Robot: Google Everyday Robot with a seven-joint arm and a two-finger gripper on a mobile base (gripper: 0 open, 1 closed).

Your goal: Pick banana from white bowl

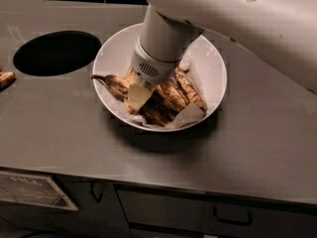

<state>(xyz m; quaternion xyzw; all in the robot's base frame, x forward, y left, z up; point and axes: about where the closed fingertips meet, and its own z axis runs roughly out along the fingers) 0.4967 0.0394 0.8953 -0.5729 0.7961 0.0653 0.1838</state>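
Observation:
The white bowl stands on the steel counter, lined with crumpled white paper. Several overripe bananas lie in it. A dark brown banana lies at the bowl's left side, its thin dark stem reaching over the left rim. Other brown-and-yellow bananas lie to the right. My gripper points down into the bowl among the bananas, right beside the dark one. The white arm hides the bowl's middle and back.
A round dark hole is cut in the counter left of the bowl. Another banana lies at the far left edge. The counter's front edge runs below the bowl, with drawers and handles under it.

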